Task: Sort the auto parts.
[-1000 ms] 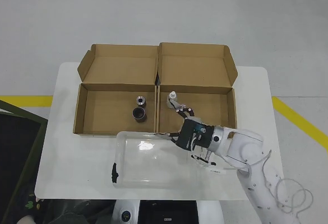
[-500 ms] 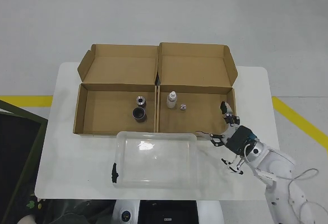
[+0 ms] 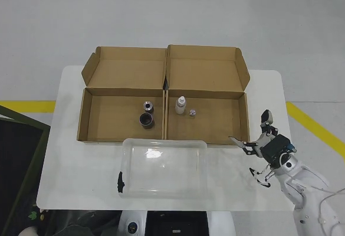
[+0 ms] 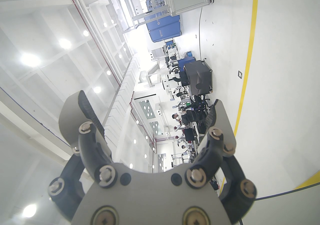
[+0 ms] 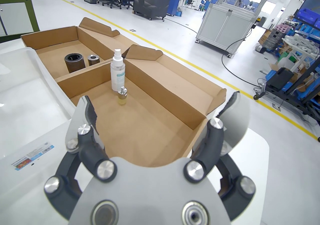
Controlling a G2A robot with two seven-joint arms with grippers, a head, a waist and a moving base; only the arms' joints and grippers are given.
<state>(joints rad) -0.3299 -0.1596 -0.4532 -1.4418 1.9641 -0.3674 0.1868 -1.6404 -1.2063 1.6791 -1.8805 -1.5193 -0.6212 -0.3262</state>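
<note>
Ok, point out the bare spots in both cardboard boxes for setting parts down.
Left box: bare from its left wall to the two dark cylinders. Right box: bare from the brass fitting to its right wall. Crowded along the shared divider, where the spray bottle also stands.

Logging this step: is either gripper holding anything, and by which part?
Nothing is held. The right gripper is open and empty near the cardboard box; the left gripper is open and empty too.

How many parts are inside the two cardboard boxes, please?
4. A large dark cylinder and a smaller cylinder stand in the left box; a spray bottle and a small brass fitting stand in the right box. None seems hidden.
</note>
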